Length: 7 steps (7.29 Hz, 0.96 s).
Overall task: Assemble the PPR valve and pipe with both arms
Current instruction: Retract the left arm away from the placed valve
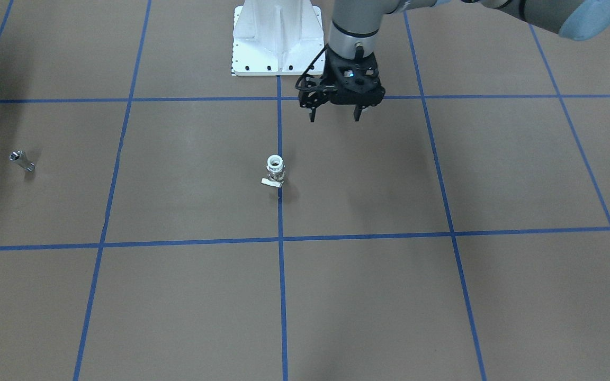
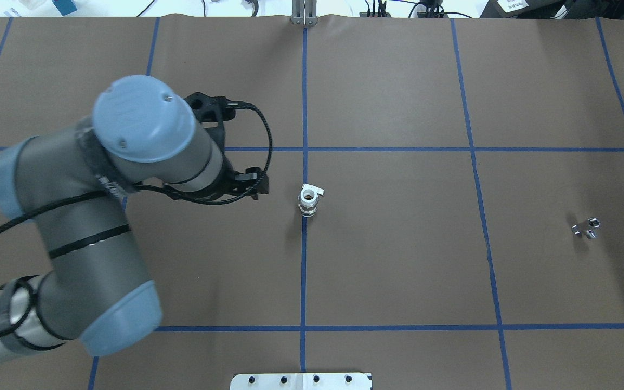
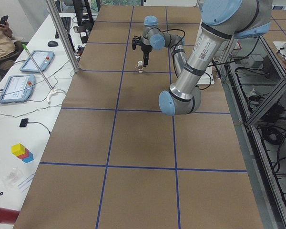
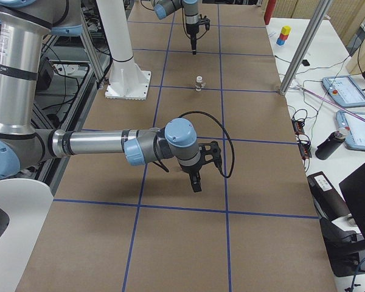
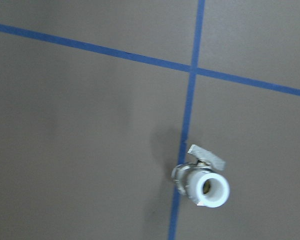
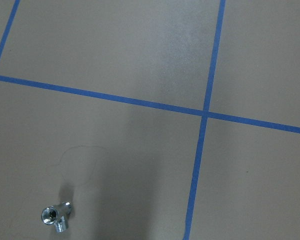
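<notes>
Hovering in the upper middle of the front-facing frame, the left gripper [image 1: 335, 117] had its fingers spread wide with nothing between them, up and to the right of the PPR valve [image 1: 275, 170] and not touching it. Valve stood upright at frame centre, right on the vertical blue tape line [image 1: 280, 222], white ring up and lever tab sticking out low on its left side. Pipe [image 1: 21, 160] lay on the table [image 1: 368, 296] at the far left edge of that frame, well apart from the valve. The right wrist view had it in the lower left corner, hollow end toward the camera. Right gripper [image 4: 196, 179] showed only in the right side view, hanging high over the table at frame centre; I could not tell if it was spread or closed. Neither part was picked up yet, so the task looked barely started. Risks: the valve stood on a narrow end, so an off-centre finger or a snag on the tab could tip it over. The pipe was tiny, shiny and round, likely to roll or slip out of a pinch, and a skewed grip would spoil lining up the two parts. No brand, label or writing was readable on either part or on the gripper; anything there was probably too small to make out.
</notes>
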Tool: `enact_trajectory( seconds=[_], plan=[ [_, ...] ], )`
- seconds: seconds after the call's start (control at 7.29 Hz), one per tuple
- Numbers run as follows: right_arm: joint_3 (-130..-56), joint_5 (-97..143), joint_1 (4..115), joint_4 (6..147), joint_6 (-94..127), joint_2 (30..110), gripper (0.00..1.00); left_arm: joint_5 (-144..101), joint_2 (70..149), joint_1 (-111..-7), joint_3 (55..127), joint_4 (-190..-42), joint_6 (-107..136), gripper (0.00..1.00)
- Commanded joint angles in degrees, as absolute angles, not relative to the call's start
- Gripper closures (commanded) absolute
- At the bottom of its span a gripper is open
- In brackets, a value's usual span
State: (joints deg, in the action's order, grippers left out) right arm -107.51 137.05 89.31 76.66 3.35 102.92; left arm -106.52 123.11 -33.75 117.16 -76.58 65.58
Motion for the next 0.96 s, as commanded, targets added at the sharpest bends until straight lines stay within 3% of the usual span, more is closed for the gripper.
enact_trajectory(
  seconds=[0.0, 0.27, 0.55, 0.82],
  plan=[
    [-107.93, 138.15, 88.16, 76.55, 5.87, 102.92, 0.0, -110.7, 108.6, -43.79, 126.19, -75.15, 43.17, 0.0],
    [-107.84, 138.17, 83.53, 68.52, 15.93, 103.44, 0.0, -120.72, 97.88, -59.94, 126.04, -75.76, 15.18, 0.0],
    [-107.4, 135.11, 75.8, 63.29, 22.23, 103.89, 0.0, -125.66, 92.48, -72.45, 122.11, -75.85, -2.22, 0.0],
    [-107.4, 127.31, 65.89, 61.02, 22.32, 103.27, 0.0, -127.18, 87.82, -76.02, 119.37, -76.63, -4.83, 0.0]
  ],
)
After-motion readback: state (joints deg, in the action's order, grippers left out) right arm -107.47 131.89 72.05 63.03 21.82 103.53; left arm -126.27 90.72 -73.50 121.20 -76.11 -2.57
